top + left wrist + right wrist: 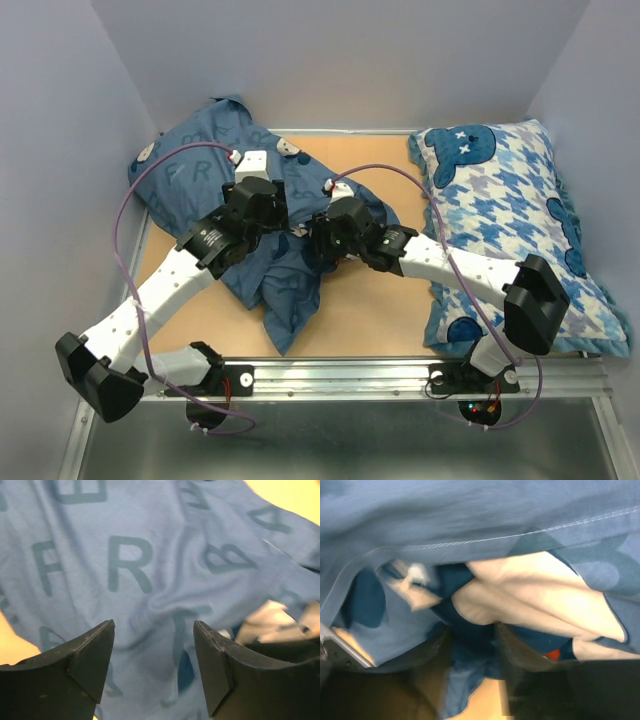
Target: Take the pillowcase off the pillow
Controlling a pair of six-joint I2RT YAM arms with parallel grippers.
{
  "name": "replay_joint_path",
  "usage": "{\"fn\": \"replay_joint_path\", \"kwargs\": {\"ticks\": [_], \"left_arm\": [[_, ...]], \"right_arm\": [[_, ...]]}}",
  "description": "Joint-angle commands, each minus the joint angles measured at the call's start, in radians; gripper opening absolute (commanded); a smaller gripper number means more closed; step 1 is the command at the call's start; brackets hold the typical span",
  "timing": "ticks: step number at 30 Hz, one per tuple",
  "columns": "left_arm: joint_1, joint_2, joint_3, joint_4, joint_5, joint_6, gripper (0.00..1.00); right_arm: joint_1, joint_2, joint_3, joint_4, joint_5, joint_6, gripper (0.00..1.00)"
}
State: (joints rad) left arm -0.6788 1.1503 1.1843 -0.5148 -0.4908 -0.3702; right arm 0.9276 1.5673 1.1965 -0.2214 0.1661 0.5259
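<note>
Hovering L pincer (154, 625) agape, empty, over pillowcase (150, 530) | R pincer (475, 647) blurred, grip unclear

Lab test cell (plain grey walls (340, 60))

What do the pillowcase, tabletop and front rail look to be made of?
Pillowcase: soft matte cloth, probably cotton or a blend. It wrinkles and drapes loosely, and its hem shows thread stitching.
Tabletop: smooth, tan, matte board, perhaps wood or laminate. No grain is clear enough to tell.
Rail at its near edge: bare metal, likely aluminium, by its grey sheen.
</note>
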Motion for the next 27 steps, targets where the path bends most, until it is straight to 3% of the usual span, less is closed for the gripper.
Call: {"fn": "replay_joint_path", "kwargs": {"ticks": [1, 2, 6, 17, 18, 21, 25, 27], "left_arm": [[-0.002, -0.092, -0.052, 0.062, 0.138, 0.031, 0.77], [-0.004, -0.090, -0.069, 0.062, 0.135, 0.031, 0.77], [-0.004, -0.061, -0.097, 0.067, 0.144, 0.031, 0.76], [-0.004, -0.011, -0.126, 0.101, 0.136, 0.033, 0.65], [-0.002, -0.009, -0.124, 0.099, 0.130, 0.028, 0.62], [-0.002, -0.004, -0.111, 0.085, 0.080, 0.010, 0.27], [-0.004, -0.015, -0.083, 0.073, 0.025, -0.001, 0.11], [-0.004, -0.017, -0.057, 0.053, -0.005, -0.012, 0.08]], "right_arm": [[-0.003, 0.036, 0.074, 0.042, 0.062, 0.002, 0.33], [-0.004, 0.040, 0.075, 0.042, 0.072, 0.005, 0.26], [-0.003, 0.034, 0.077, 0.044, 0.088, 0.011, 0.14], [-0.003, -0.019, 0.051, 0.044, 0.125, 0.011, 0.10], [-0.003, -0.023, 0.049, 0.044, 0.124, 0.010, 0.10], [-0.003, -0.036, 0.038, 0.042, 0.125, 0.010, 0.10], [-0.003, -0.050, 0.020, 0.042, 0.135, 0.008, 0.10], [-0.003, -0.056, 0.009, 0.042, 0.141, 0.006, 0.10]]}}
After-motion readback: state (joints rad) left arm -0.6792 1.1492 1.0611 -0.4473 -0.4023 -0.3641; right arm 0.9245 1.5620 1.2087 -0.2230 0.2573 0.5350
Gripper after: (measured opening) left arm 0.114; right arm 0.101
